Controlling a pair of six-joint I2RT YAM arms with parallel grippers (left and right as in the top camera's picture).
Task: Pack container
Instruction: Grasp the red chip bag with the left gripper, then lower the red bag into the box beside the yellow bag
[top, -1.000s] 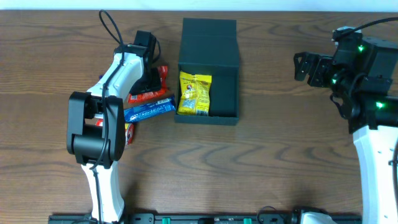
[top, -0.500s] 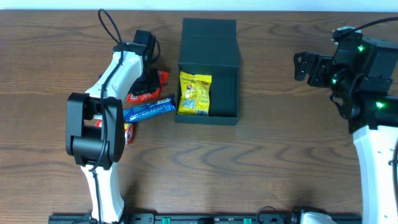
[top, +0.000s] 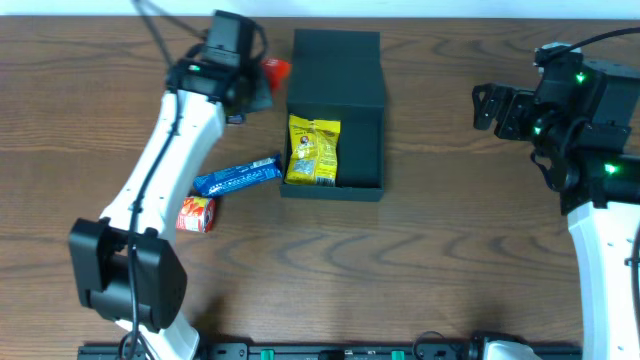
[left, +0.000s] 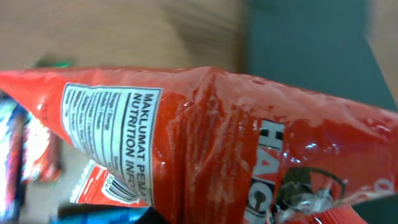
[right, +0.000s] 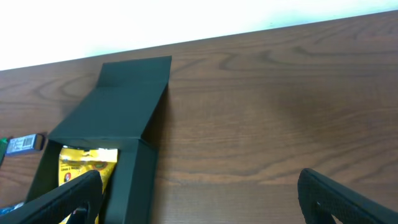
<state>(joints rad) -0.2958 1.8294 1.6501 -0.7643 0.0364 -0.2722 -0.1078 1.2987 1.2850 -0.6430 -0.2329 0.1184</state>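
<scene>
Overhead: the container (top: 335, 110) sits at the middle of the bench (top: 430, 250), open, its flap lid folded back toward the far edge. 1 yellow packet (top: 313, 150) lies inside, against the left wall. The left arm (top: 180, 140) reaches to the far-left corner of the container. The left jaws are closed on a red packet (top: 275, 68), held just beside the lid's left edge. A blue packet (top: 237, 176) lies on the bench with its right end at the container's left wall. A small red-and-yellow packet (top: 197, 213) lies nearer the front. The right arm (top: 600, 240) is well apart at the right, the right jaws spread wide and empty.

Left wrist: the red packet fills the view, its white nutrition label facing the camera, with the container behind at upper right. The jaws themselves are hidden.

Right wrist: 2 black fingers (right: 68, 199) stand far apart with nothing between them, and the container lies ahead to the left with the yellow packet in it.
</scene>
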